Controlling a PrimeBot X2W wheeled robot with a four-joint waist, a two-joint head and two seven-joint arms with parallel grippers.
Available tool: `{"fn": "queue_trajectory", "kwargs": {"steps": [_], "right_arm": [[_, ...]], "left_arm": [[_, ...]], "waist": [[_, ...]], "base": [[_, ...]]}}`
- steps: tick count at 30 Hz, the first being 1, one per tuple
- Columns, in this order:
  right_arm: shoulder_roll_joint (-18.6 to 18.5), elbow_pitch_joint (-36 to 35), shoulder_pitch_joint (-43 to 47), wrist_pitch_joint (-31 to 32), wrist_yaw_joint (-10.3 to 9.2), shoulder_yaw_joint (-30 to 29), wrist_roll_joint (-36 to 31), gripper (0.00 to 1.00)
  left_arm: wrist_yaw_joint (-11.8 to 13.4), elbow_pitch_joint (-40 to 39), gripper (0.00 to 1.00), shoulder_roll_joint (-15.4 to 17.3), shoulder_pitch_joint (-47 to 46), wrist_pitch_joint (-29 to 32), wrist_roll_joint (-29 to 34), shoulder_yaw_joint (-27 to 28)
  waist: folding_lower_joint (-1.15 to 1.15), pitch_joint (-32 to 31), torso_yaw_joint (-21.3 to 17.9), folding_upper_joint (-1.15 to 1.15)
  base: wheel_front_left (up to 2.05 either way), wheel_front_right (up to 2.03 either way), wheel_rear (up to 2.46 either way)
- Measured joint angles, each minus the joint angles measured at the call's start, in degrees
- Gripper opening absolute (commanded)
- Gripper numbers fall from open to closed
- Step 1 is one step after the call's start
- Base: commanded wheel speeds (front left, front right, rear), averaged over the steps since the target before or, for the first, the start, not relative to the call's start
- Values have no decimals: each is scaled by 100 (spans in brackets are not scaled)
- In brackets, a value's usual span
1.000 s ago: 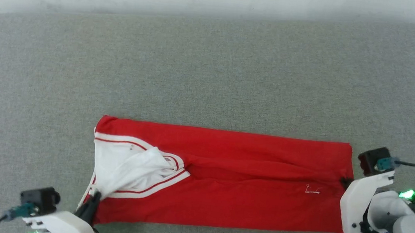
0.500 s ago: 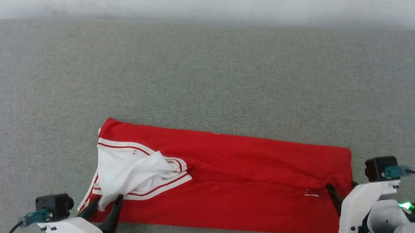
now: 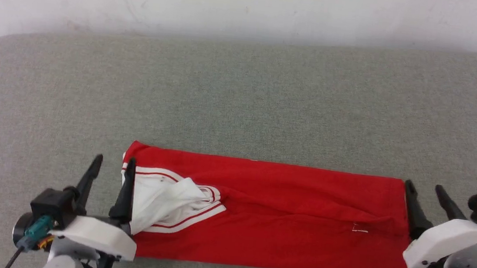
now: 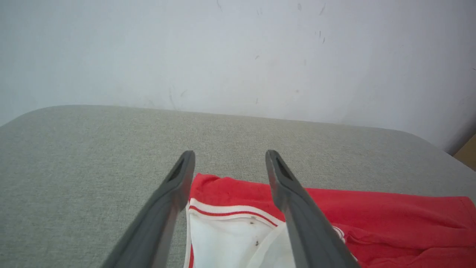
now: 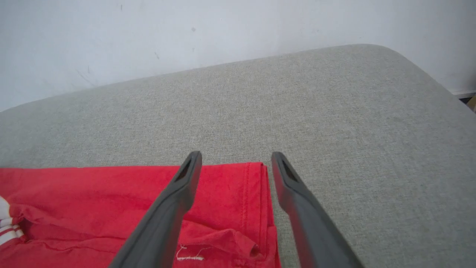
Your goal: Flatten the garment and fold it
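Note:
The garment [image 3: 283, 219] lies as a long red band across the near part of the grey surface, plain red side up. A white sleeve [image 3: 162, 201] with red-white striped trim is bunched on its left end. My left gripper [image 3: 113, 168] stands open at that left end, nothing between its fingers. In the left wrist view the garment [image 4: 238, 193] and its white sleeve [image 4: 230, 238] show between the fingers of the left gripper [image 4: 230, 162]. My right gripper [image 3: 424, 192] is open at the right hem. The right wrist view shows the hem [image 5: 256, 193] lying between the right gripper's [image 5: 236, 163] fingers.
A grey fabric surface [image 3: 241, 103] with rounded corners reaches back to a pale wall [image 3: 250, 8]. Its far right corner [image 5: 390, 63] curves away, with a dark strip of floor edge [image 5: 463, 95] beyond.
Both grippers have let go of the garment and opened, then lifted away with fingers pointing to the far side. The head camera tilted, so the scene sits lower in the picture.

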Motion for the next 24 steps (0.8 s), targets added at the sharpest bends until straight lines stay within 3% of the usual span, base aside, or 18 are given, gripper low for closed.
{"fn": "queue_trajectory", "kwargs": {"steps": [6,11,24], "right_arm": [[10,369,-76,-361,0,-153,168,100],[11,955,-337,-268,0,-235,94,100],[5,2081,-778,1669,0,-290,-460,100]], "left_arm": [[0,-81,100,-339,-408,-34,584,486],[-14,-204,100,-686,-467,-34,1011,933],[-465,-186,100,-1073,-458,-34,1586,1471]], "waist": [[0,15,28,0],[0,6,27,0],[0,-5,34,0]], "base": [[0,0,0],[0,0,0],[0,0,0]]}}
